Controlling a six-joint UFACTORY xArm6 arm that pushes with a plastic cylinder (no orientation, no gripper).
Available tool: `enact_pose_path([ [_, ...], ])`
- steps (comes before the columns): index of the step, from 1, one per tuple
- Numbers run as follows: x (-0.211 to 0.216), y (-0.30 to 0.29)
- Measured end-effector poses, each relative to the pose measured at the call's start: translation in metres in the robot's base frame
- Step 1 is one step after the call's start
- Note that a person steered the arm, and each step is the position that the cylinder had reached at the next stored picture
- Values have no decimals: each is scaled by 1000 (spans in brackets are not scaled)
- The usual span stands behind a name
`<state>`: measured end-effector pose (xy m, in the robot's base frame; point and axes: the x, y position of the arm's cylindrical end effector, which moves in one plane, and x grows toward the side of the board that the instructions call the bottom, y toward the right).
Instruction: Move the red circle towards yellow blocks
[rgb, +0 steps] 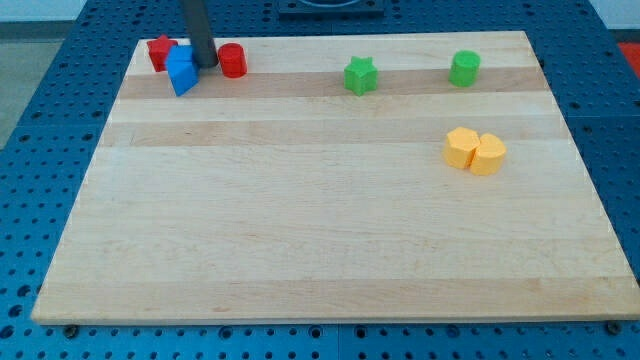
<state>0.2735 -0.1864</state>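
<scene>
The red circle (232, 61) stands near the board's top left. My tip (205, 65) is just to its left, between it and a blue block (182, 70); I cannot tell whether the tip touches either. Two yellow blocks sit touching each other at the view's right: a yellow hexagon-like block (461, 147) and a yellow rounded block (488, 154). They lie far to the right of and below the red circle.
A red star-like block (160, 52) sits at the top left corner, partly behind the blue block. A green star (361, 76) and a green cylinder (464, 68) stand along the top. The wooden board (300, 220) lies on a blue perforated table.
</scene>
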Motion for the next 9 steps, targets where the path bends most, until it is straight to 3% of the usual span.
enact_pose_path([
  [1, 0, 17],
  [2, -35, 3],
  [3, -52, 34],
  [4, 21, 94],
  [5, 84, 118],
  [6, 87, 144],
  [7, 58, 126],
  [9, 148, 269],
])
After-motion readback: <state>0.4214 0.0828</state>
